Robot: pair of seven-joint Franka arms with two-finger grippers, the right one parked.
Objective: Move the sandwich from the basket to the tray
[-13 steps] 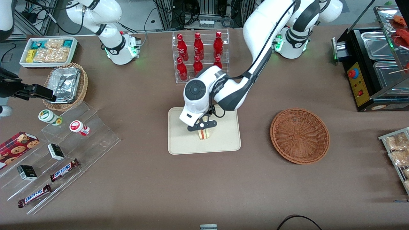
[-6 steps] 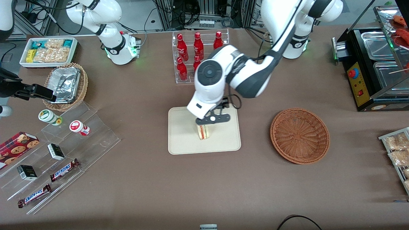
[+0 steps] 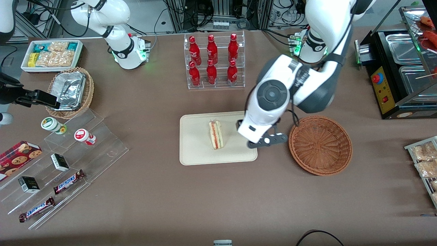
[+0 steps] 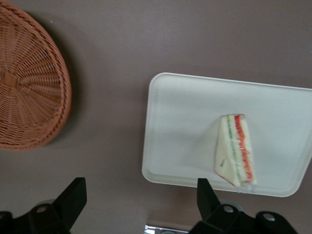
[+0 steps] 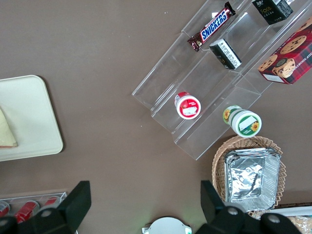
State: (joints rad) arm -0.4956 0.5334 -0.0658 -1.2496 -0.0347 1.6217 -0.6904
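Observation:
The sandwich point(image 3: 215, 134) lies on the cream tray point(image 3: 195, 150), a white wedge with red and yellowish layers; it also shows in the left wrist view point(image 4: 236, 149) on the tray point(image 4: 180, 131) and partly in the right wrist view point(image 5: 7, 130). The reddish-brown basket point(image 3: 320, 145) is empty, toward the working arm's end; it shows in the left wrist view too point(image 4: 27, 92). My gripper point(image 3: 267, 140) hangs open and empty above the table between the tray's edge and the basket, its fingers point(image 4: 73, 195) wide apart.
A clear rack of red bottles point(image 3: 213, 59) stands farther from the camera than the tray. Toward the parked arm's end are a tan basket with foil containers point(image 3: 71, 90), a white snack bin point(image 3: 52, 54) and acrylic steps with snacks point(image 3: 68, 164). A black appliance point(image 3: 396, 71) stands at the working arm's end.
My gripper rose and moved off the tray toward the basket. The sandwich stays on the tray, now fully in view.

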